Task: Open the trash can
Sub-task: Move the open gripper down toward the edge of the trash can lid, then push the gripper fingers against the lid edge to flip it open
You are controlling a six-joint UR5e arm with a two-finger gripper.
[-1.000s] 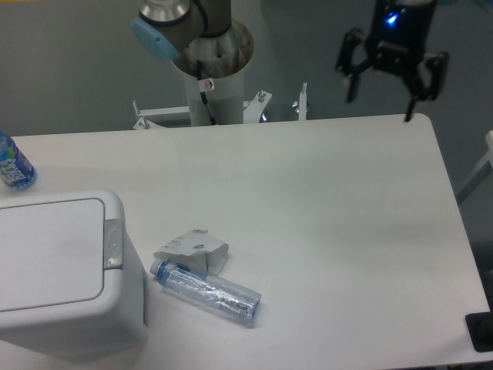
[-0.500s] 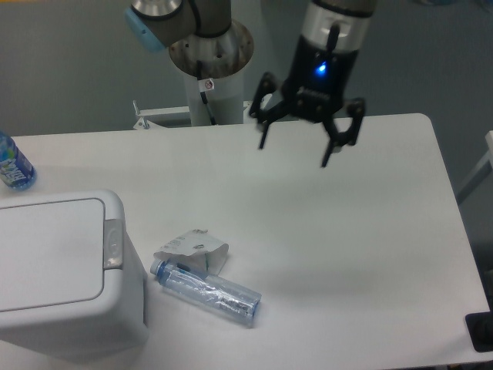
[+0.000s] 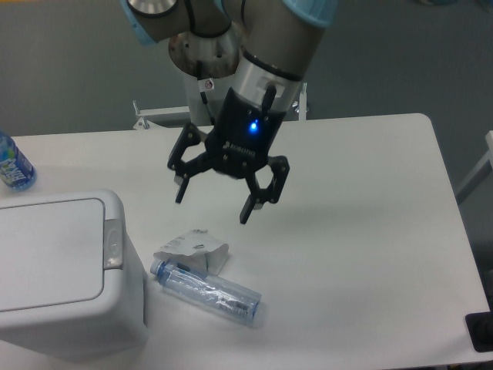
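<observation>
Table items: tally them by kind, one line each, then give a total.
Trash can: 1
Plastic bottles: 2, one lying on its side, one at the left edge
Crumpled white carton: 1
Total: 4

trash can (image 3: 62, 270): cut off by the left edge; only its right part and most of the lid show
blue bottle (image 3: 14, 166): cut by the left edge, cap out of sight, label print too small to read
arm (image 3: 269, 46): upper links run out past the top edge
crumpled carton (image 3: 192, 250): lower edge hidden behind the clear bottle (image 3: 208, 290); markings unreadable
black object (image 3: 481, 333): bottom right corner, cropped, kind unclear
gripper (image 3: 212, 210): logo lettering blurred
</observation>
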